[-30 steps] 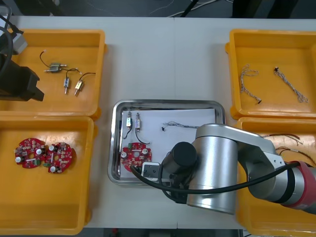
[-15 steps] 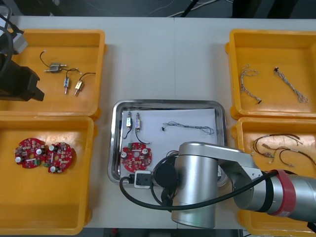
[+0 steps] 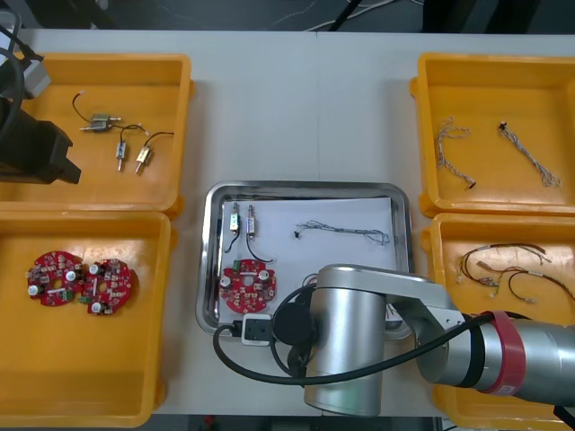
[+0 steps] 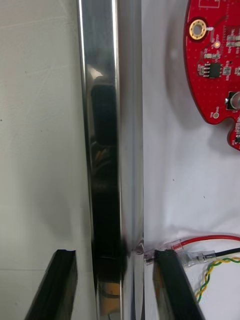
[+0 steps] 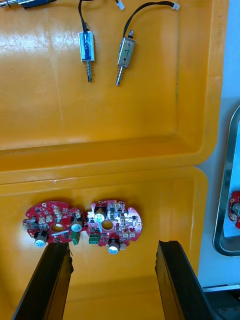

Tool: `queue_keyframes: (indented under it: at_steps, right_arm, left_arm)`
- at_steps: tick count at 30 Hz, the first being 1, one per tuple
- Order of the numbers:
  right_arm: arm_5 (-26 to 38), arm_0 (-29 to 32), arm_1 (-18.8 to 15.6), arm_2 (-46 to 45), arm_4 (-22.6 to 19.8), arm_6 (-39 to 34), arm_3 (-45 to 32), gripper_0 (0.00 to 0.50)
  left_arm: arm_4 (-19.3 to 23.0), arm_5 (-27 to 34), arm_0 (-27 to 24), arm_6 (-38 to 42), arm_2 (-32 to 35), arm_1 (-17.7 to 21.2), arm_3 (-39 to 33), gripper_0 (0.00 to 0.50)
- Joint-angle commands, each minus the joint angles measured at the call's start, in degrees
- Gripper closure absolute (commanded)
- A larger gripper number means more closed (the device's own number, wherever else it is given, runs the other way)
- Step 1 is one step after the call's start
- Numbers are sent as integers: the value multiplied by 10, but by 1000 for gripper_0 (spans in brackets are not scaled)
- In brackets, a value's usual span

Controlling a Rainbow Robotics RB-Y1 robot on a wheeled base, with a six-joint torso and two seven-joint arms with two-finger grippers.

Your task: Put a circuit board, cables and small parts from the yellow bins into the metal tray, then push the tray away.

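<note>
Shiny metal tray (image 3: 214,260) holds a red circuit board (image 3: 249,285), a twisted cable (image 3: 346,231) and small metal parts (image 3: 243,218). Right gripper (image 4: 112,257) stands fingers apart, one each side of its near rim. Left gripper (image 5: 111,250) hangs, fingers apart, over yellow bins (image 3: 184,90).

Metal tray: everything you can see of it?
The metal tray is rectangular with rounded corners, shiny rim, white inside, flat on the table between the yellow bins. It holds a red circuit board, two small metal parts and cables. The right gripper straddles its near rim, jaws open, one each side.
</note>
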Motion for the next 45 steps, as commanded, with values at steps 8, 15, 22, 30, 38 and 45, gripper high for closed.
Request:
queue_keyframes:
  at_steps: [8,15,22,30,38,45]
  right_arm:
    - [-6,-18,15,10,34,8,-5,423]
    - [-6,-23,10,9,48,4,-11,500]
    - [-27,-32,-8,8,62,9,-17,500]
    - [-53,-57,-24,8,62,10,-17,500]
    - [-58,-67,-33,-8,61,10,-17,500]
    - [-64,-89,-48,-14,55,6,-17,500]
  left_arm:
    - [-3,4,8,-38,19,25,-20,0]
    - [-3,4,8,-38,19,25,-20,0]
    - [-3,4,8,-38,19,25,-20,0]
    - [-3,4,8,-38,19,25,-20,0]
    - [-3,4,8,-38,19,25,-20,0]
    - [-3,4,8,-38,19,25,-20,0]
